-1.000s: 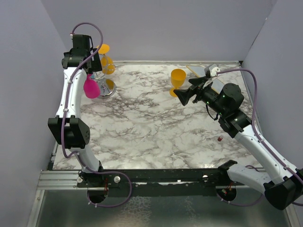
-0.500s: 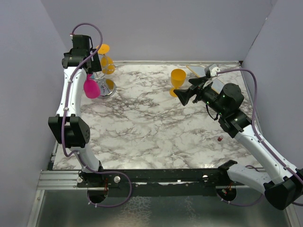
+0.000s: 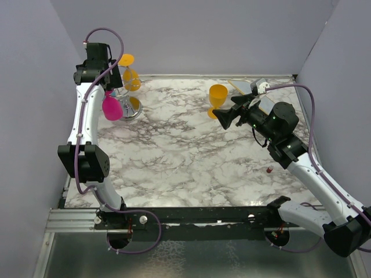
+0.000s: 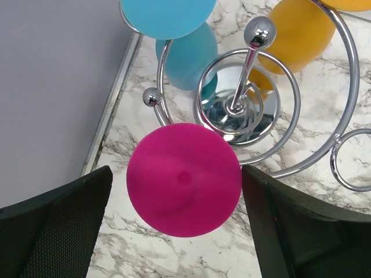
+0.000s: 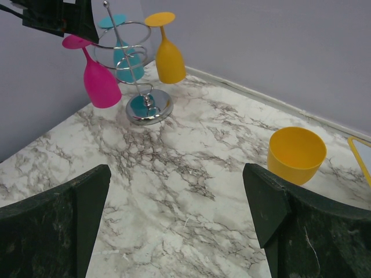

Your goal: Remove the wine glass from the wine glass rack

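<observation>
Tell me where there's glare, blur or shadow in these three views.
Left wrist: the base of the wine glass rack mirrors teal and orange, the pink glass is sharp, and the jaws at the lower corners are dark. Right wrist: even light, a bright glint on the rack base, jaws dark in the foreground. Top external: flat, soft lighting, with only faint shadows on the table.

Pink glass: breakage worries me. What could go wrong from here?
The left gripper is open above the pink glass; pulled the wrong way, its foot could snag the rack and tip it. The blue glass and orange glass hang close, so a swing could knock them.
</observation>
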Action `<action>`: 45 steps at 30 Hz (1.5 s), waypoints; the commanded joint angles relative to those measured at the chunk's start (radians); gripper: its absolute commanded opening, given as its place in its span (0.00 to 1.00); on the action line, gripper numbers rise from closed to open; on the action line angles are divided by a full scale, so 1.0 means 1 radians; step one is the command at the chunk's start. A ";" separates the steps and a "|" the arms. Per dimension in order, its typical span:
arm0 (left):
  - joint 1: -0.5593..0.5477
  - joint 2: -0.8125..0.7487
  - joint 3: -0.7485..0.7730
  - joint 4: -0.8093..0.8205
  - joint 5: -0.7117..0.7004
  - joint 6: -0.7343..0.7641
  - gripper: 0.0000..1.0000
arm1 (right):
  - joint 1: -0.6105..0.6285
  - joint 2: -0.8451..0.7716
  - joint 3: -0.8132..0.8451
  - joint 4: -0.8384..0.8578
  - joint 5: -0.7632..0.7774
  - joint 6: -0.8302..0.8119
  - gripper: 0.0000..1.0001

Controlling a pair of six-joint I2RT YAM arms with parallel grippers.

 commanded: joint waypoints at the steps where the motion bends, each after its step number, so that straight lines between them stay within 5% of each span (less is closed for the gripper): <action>1: 0.012 -0.027 -0.007 -0.017 -0.021 -0.005 0.95 | 0.008 -0.009 0.003 0.028 0.016 -0.004 0.99; 5: 0.024 -0.022 -0.009 -0.018 0.014 -0.015 0.98 | 0.008 -0.008 0.001 0.028 0.016 -0.004 0.99; 29: 0.027 -0.024 0.027 -0.015 0.051 -0.032 0.73 | 0.008 -0.007 0.001 0.029 0.021 -0.004 0.99; 45: 0.027 -0.106 0.032 -0.018 0.006 -0.034 0.70 | 0.008 -0.007 0.004 0.026 0.020 -0.001 0.99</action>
